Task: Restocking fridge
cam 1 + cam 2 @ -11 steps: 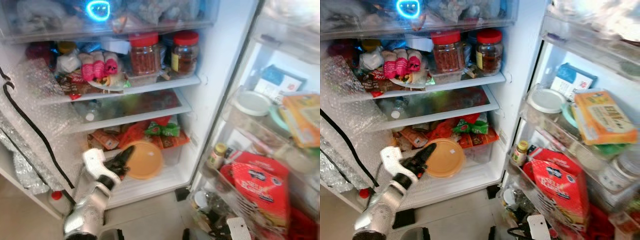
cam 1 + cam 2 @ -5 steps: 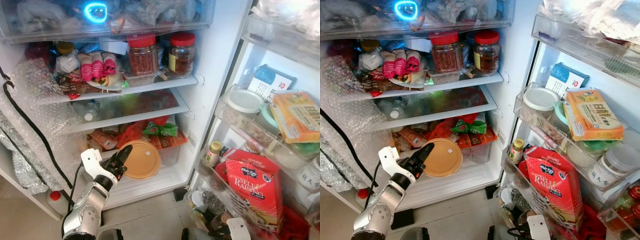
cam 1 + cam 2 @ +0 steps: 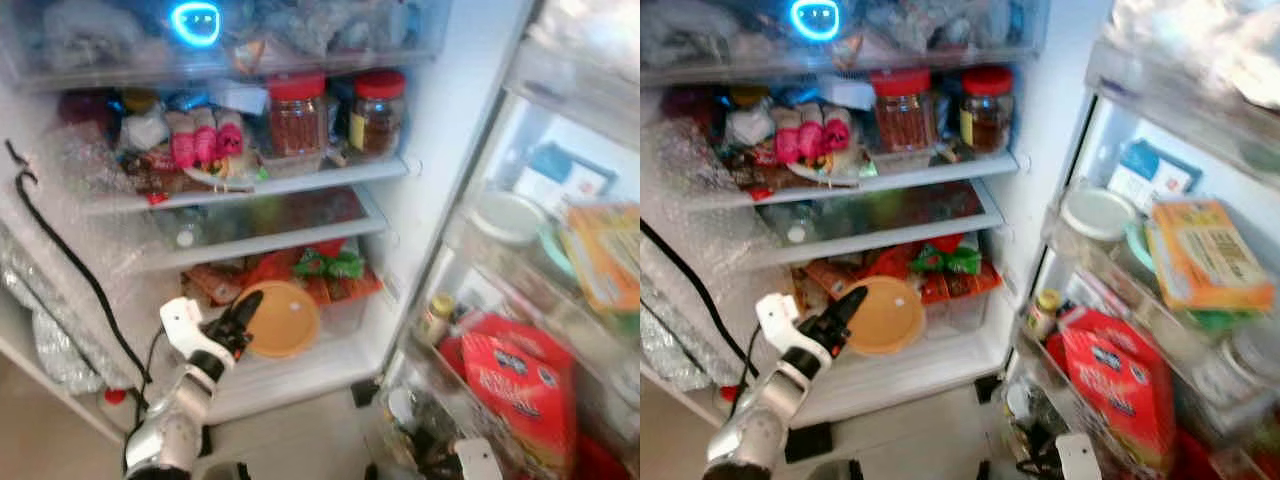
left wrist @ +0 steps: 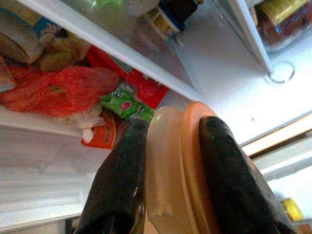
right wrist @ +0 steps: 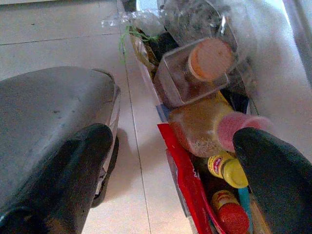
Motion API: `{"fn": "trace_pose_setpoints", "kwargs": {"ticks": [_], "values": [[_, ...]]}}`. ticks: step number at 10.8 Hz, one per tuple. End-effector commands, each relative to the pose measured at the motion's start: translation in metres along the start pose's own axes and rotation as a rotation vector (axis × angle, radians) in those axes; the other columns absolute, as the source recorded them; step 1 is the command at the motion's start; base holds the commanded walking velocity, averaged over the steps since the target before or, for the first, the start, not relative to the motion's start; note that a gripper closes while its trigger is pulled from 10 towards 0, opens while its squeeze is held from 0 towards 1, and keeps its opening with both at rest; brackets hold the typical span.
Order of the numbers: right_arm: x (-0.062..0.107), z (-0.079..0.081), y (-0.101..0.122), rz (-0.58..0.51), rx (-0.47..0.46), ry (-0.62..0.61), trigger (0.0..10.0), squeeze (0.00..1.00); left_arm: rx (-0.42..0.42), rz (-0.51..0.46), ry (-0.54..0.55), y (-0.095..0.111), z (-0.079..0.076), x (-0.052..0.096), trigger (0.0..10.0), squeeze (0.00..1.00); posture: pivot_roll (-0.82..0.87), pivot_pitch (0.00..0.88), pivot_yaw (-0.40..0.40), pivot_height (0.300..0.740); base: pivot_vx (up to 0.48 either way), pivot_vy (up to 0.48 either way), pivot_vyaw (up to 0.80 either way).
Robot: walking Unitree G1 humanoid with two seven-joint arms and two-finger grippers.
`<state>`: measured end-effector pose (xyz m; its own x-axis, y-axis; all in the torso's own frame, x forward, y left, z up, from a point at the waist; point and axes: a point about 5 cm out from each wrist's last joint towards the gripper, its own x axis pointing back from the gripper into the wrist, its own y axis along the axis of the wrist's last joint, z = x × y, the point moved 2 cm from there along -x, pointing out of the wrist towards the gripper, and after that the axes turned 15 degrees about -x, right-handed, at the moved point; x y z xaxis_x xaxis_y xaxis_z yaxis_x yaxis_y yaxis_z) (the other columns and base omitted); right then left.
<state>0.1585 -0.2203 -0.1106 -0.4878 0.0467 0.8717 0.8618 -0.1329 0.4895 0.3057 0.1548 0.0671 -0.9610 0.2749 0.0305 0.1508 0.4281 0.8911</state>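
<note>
Fingers of our left gripper (image 4: 168,170) clamp the rim of an orange lidded container (image 3: 283,318), one black finger on each side, as our left wrist view shows. We hold the container on edge at the lowest fridge shelf (image 3: 300,372), just in front of red and green snack packets (image 3: 325,265). Above, two red-capped jars (image 3: 297,112) stand on an upper shelf. To the right, the open fridge door (image 3: 1160,330) carries a red carton (image 3: 1118,385) and a yellow box (image 3: 1208,255). Our right gripper (image 5: 170,180) hangs low beside the door's bottom bin, its fingers spread wide and holding nothing, bottles (image 5: 204,126) lying beyond them.
</note>
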Motion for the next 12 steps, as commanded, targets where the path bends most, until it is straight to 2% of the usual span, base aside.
{"fn": "trace_pose_setpoints", "kwargs": {"ticks": [1,12], "values": [[-0.0006,0.0036,0.002,-0.006,0.011,0.018,10.0,0.0,-0.012,-0.013,0.006,0.0038,0.0017,-0.0009,10.0,0.0,-0.1,0.0,-0.046,0.628,0.315,0.0,0.0],[-0.0005,0.0037,0.0015,-0.006,0.006,0.019,10.0,0.0,-0.006,-0.02,-0.006,0.0042,-0.0011,-0.0051,10.0,0.0,-0.1,0.0,-0.042,0.628,0.317,0.0,0.0]]}}
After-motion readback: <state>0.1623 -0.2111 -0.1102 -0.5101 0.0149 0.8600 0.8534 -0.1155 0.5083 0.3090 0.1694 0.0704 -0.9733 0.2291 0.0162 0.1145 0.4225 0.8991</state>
